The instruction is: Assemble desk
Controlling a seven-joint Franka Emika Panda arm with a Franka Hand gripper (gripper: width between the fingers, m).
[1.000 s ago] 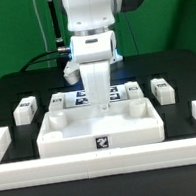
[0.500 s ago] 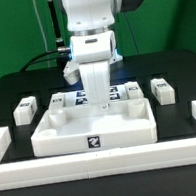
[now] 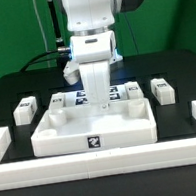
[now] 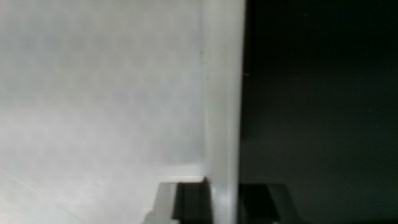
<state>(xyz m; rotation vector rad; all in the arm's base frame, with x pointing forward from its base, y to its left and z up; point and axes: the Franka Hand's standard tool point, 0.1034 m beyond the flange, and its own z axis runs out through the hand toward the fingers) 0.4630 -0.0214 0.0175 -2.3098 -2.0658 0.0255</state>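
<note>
Worktop (image 3: 24,157): black, matte, set before a green backdrop, with black cables hanging at the rear on the exterior view's left. Border wall (image 3: 145,158): one, white, long and low, running along the front edge with a short raised return at each end. Tabletop (image 3: 66,133): one, white, rectangular, rimmed, lying rim-up at the centre of the worktop just behind the border wall, a single black-and-white tag on its front rim. Claw (image 3: 100,104): one, on the white arm that descends from above, meeting the tabletop at the middle of its far rim. In the wrist view the tabletop (image 4: 98,100) fills one side as a pale surface, and its thin rim wall runs down between the two dark fingertips of the claw (image 4: 222,205), which sit pressed against it on either side, pinching the rim. Legs: four, short, white, tagged, all loose on the worktop behind the tabletop and apart from the claw. Two are on the exterior view's left, outer leg (image 3: 25,109) and inner leg (image 3: 58,100). Two are on the exterior view's right, inner leg (image 3: 133,88) and outer leg (image 3: 162,89). Marker board (image 3: 76,101): one, flat, partly hidden behind the arm.
</note>
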